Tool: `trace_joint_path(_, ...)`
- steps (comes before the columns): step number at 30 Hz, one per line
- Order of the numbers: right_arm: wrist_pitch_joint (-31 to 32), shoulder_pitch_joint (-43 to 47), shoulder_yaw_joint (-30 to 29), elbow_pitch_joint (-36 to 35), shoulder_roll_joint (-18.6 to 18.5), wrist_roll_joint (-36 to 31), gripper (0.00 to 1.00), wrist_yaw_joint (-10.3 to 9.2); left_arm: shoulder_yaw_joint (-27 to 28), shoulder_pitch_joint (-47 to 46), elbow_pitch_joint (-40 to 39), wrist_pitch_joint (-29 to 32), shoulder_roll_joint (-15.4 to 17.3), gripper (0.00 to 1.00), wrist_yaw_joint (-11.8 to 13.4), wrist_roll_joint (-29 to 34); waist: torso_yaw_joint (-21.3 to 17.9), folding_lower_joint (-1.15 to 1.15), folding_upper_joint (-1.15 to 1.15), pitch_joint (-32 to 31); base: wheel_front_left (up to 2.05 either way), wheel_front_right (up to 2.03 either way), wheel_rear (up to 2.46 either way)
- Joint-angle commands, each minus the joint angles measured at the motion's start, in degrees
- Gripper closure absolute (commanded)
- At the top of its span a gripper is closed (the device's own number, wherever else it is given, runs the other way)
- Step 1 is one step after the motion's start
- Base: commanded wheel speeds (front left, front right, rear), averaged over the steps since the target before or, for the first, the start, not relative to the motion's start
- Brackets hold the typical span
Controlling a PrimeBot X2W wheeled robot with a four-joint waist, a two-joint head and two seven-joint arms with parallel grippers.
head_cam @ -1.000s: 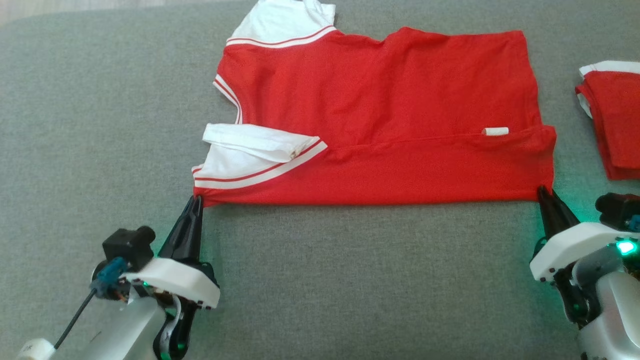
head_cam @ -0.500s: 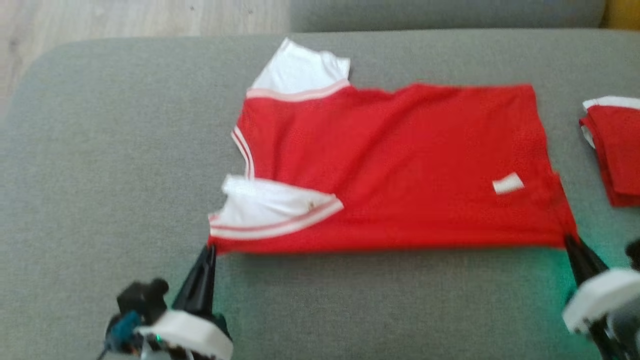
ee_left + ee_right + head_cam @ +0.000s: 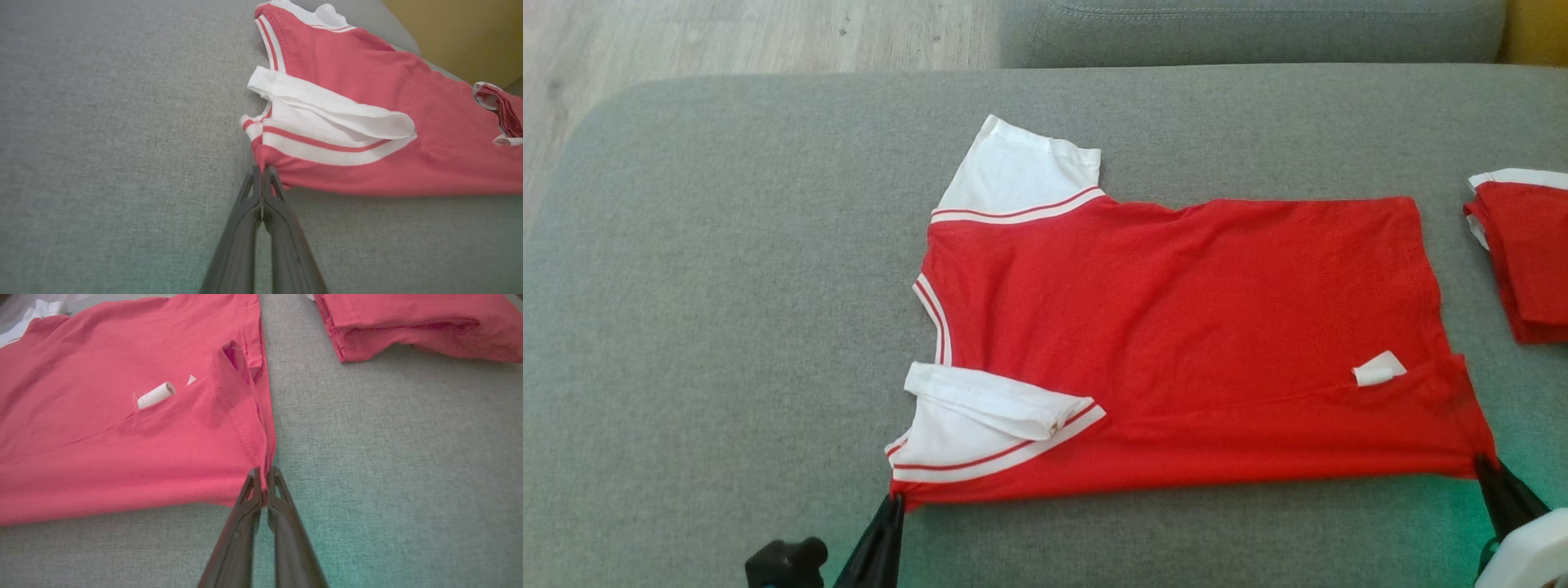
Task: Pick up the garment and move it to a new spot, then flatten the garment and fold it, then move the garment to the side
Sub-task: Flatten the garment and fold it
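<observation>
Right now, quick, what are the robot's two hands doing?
Left gripper: closed, pinching the red shirt at its sleeve-side near corner.
Right gripper: closed, pinching the shirt's hem-side near corner.

A broad grey upholstered cushion (image 3: 727,286) carries everything; its weave is coarse and its far left corner is rounded. A red shirt (image 3: 1176,327) with white sleeves lies spread across the middle, sleeves to the left, with a crease running along its near side. Well apart, at the right, lies a folded red garment (image 3: 1531,269).
</observation>
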Motion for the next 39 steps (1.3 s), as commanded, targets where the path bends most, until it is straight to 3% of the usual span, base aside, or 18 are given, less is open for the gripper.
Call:
trace_joint_path(1, 0.5, -0.2, 0.0, -1.9, -1.3, -0.2, 1.0, -0.05, 1.5, -1.3, -1.4, 0.6, 1.5, 1.0, 0.5, -0.3, 0.0, 0.01, 0.0, 0.2, 0.0, 0.0, 0.0)
trace_joint_path(2, 0.5, -0.3, -0.4, -1.9, -1.1, -0.6, 1.0, -0.05, 1.3, -1.4, -1.4, 1.1, 1.4, 1.0, 0.5, -0.4, 0.0, 0.01, 0.0, 0.3, 0.0, 0.0, 0.0)
trace_joint_path(4, 0.2, -0.4, -1.5, -1.7, -0.5, -1.9, 0.0, -0.05, 0.6, -1.9, -1.1, 2.4, 1.4, 1.0, 0.2, -0.5, 0.1, 0.01, 0.0, 0.3, 0.0, 0.0, 0.0)
trace_joint_path(5, -0.1, -0.5, -1.7, -1.8, -0.1, -2.4, 0.0, -0.05, 0.5, -2.2, -0.8, 2.8, 1.5, 0.7, 0.2, -0.5, 0.0, 0.01, 0.0, 0.2, 0.0, 0.0, 0.0)
trace_joint_path(6, -0.6, -0.7, -2.0, -2.0, 0.3, -2.8, 0.0, -0.05, 0.5, -2.5, -0.5, 3.1, 1.5, 0.26, 0.3, -0.4, -0.1, 0.01, 0.0, 0.1, 0.0, 0.0, 0.0)
trace_joint_path(7, -1.2, -0.8, -2.3, -2.3, 0.6, -3.4, 0.0, -0.05, 0.5, -2.9, -0.4, 3.2, 1.6, 0.0, 0.5, -0.2, -0.2, 0.01, 0.0, 0.0, 0.0, 0.0, 0.0)
trace_joint_path(13, -5.0, -1.7, -2.7, -5.1, 1.8, -5.1, 0.0, -0.05, 1.4, -5.8, -2.6, 3.1, 2.8, 0.0, 1.1, 1.2, -1.1, 0.01, 0.0, -0.2, 0.0, 0.0, 0.0)
trace_joint_path(20, -9.9, -4.6, 1.1, -10.2, 2.3, -5.7, 0.0, -0.05, 5.0, -20.5, -5.7, 8.4, 8.9, 0.0, -1.1, 4.2, -3.2, 0.01, 0.0, 2.7, 0.0, 0.0, 0.0)
trace_joint_path(23, -11.1, -6.6, 2.7, -10.9, 2.5, -5.7, 0.0, -0.05, 6.4, -29.6, -3.3, 13.5, 10.7, 0.0, -3.9, 3.7, -4.7, 0.01, 0.0, 5.0, 0.0, 0.0, 0.0)
trace_joint_path(30, -12.8, -11.9, 6.4, -11.3, 2.9, -5.8, 0.0, -0.05, 6.2, -50.2, 7.6, 28.7, 11.5, 0.0, -14.6, -0.6, -8.9, 0.01, 0.0, 12.5, 0.0, 0.0, 0.0)
trace_joint_path(34, -13.6, -14.6, 7.9, -11.2, 3.4, -6.2, 0.0, -0.05, 6.2, -61.7, 16.0, 38.7, 11.9, 0.0, -18.2, -3.1, -12.5, 0.01, 0.0, 18.2, 0.0, 0.0, 0.0)
trace_joint_path(39, -14.5, -16.0, 8.4, -11.2, 4.1, -6.4, 0.0, -0.05, 5.6, -68.9, 21.9, 45.1, 11.9, 0.0, -19.7, -4.2, -15.0, 0.01, 0.0, 22.2, 0.0, 0.0, 0.0)
